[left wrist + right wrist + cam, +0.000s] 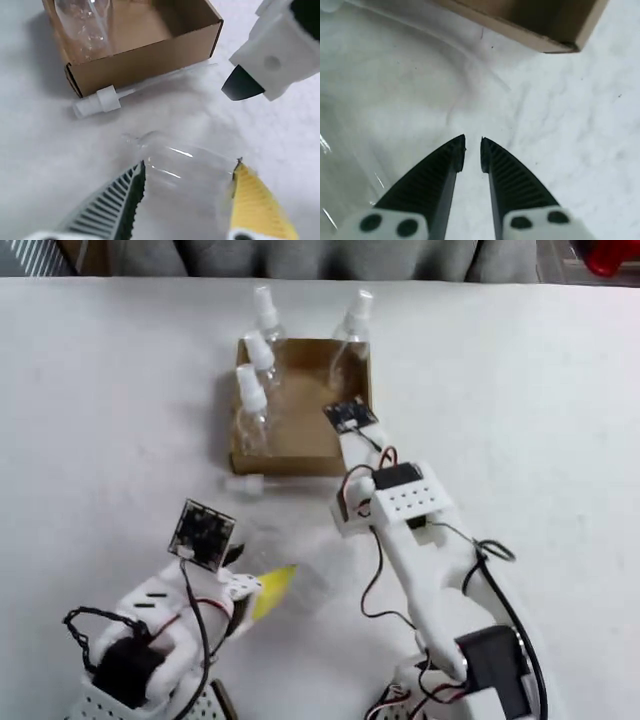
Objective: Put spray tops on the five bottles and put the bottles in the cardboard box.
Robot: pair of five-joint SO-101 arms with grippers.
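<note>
My left fingers [189, 167] are spread open over the last bottle [305, 585], the 1 with no top. Its open neck [132, 138] points out ahead of them toward the cardboard box [145, 57]. Between that neck and the box's near wall lies the loose spray top [97, 102], flat on the worktop [120, 390]. Its thin dip tube [170, 76] runs along the wall toward my right fingers [473, 150]. Those hang just off the box's near corner, drawn narrow with only a slit between them, holding nothing. Beyond them, 4 capped bottles [252, 405] stand in the box.

So 4 of 5 look done, and the step in hand, as I judge it, is gripping the last bottle with my left fingers. To fetch the top well I should spread the right fingers wider before descending and close on the stout collar, not the tube, which would bend or slip. Then I lift it so the tube hangs free, thread the tube into the neck first, and press the collar down squarely. The left fingers need then only hold firm: the bottle is clear, smooth and light, and could twist under the push.
</note>
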